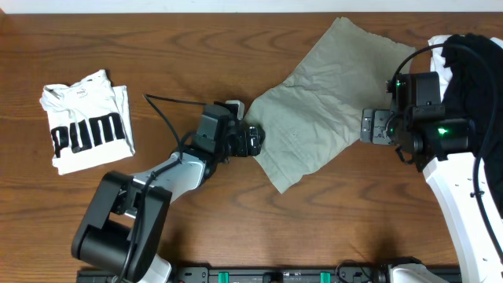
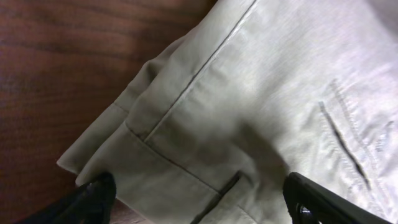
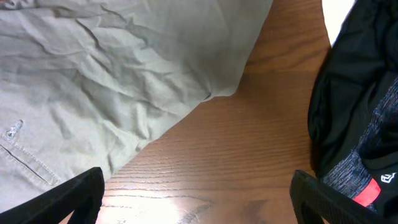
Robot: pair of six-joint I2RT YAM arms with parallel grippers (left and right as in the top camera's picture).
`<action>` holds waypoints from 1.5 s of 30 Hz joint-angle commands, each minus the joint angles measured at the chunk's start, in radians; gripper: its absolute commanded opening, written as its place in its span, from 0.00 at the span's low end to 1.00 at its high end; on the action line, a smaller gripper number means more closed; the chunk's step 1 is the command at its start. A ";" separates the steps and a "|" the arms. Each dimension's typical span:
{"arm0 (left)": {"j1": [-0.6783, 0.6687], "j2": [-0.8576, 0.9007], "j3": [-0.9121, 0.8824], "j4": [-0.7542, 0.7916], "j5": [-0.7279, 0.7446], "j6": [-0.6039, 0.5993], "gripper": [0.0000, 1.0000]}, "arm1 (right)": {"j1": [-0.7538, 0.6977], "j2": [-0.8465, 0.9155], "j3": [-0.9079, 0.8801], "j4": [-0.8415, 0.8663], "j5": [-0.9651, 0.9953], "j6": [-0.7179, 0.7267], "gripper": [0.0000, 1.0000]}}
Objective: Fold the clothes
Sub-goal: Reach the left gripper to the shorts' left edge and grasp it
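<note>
The khaki grey-green shorts [image 1: 322, 102] lie folded on the table, slanting from the top right down to the middle. My left gripper [image 1: 253, 140] is open at their left corner; in the left wrist view its fingers [image 2: 199, 202] straddle the waistband edge of the shorts [image 2: 249, 99], with a belt loop between them. My right gripper [image 1: 369, 126] is open at the shorts' right edge. In the right wrist view its fingers [image 3: 196, 202] hover over bare wood, with the shorts [image 3: 112, 74] up and to the left.
A folded white T-shirt with black PUMA lettering [image 1: 85, 119] lies at the far left. A pile of black clothing [image 1: 475, 71] sits at the right edge behind the right arm, also in the right wrist view [image 3: 357, 118]. The table [image 1: 236, 47] is dark wood.
</note>
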 commanded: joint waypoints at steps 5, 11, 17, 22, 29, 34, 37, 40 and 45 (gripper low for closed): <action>0.013 0.014 0.006 0.053 -0.041 -0.001 0.98 | -0.008 0.003 0.003 -0.002 0.002 0.001 0.93; 0.023 0.014 0.006 0.060 -0.042 0.000 0.98 | -0.008 0.003 0.003 -0.001 0.002 0.001 0.94; 0.023 0.014 0.006 0.066 -0.046 0.000 0.98 | -0.008 0.003 0.003 -0.001 0.002 0.001 0.94; 0.023 0.014 0.006 0.055 -0.045 0.000 0.98 | -0.008 0.003 0.003 0.000 0.002 0.001 0.94; 0.023 0.034 0.006 0.028 -0.045 0.018 0.98 | -0.008 0.003 0.003 -0.001 0.002 0.001 0.94; 0.022 0.046 0.006 0.028 -0.040 0.018 0.95 | -0.008 0.003 0.003 -0.001 0.002 0.001 0.94; 0.022 0.046 0.006 0.032 -0.034 0.018 0.84 | -0.008 0.003 0.003 -0.001 0.002 0.001 0.94; 0.022 0.046 0.006 0.033 -0.034 0.018 0.74 | -0.008 0.003 0.003 -0.001 0.002 0.001 0.94; 0.022 0.046 0.006 0.033 -0.034 0.018 0.70 | -0.008 0.003 0.003 0.000 0.002 0.001 0.94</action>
